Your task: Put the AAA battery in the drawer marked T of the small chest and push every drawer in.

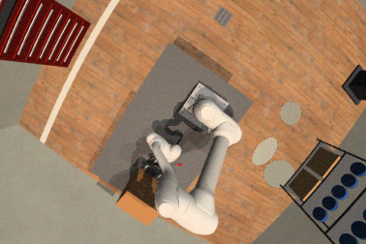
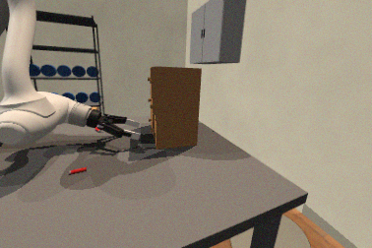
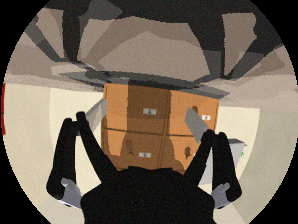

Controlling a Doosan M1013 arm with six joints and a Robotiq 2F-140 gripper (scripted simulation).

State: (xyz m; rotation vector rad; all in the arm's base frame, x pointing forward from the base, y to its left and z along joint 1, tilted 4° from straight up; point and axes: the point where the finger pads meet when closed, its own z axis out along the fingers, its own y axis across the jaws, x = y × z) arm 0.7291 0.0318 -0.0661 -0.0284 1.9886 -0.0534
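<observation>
Step in hand: approach to the chest (image 2: 175, 107) front, ahead of drawer opening. The gripper (image 2: 129, 131) is held low and roughly level, aimed at the drawer faces; fingers are spread fully, nothing grasped. In the wrist view the chest front fills the gap between the fingers, with two columns of drawers and small pale labels visible. Letter marks on the drawers are too small to be read, so drawer T cannot be identified here. All drawers appear to be pushed in; none is seen protruding.

The battery (image 2: 78, 170), a small red cylinder, lies on the grey table (image 2: 246, 185), well apart from the chest and to the side of the arm. It is untouched.

Next move, as judged: gripper to be aligned w/ the handle of drawer T, closed on it, and the drawer pulled straight out under approx. half its length, to avoid droop or drop-out. Chest must not be dragged or tipped during the pull. Battery pick-up follows.
</observation>
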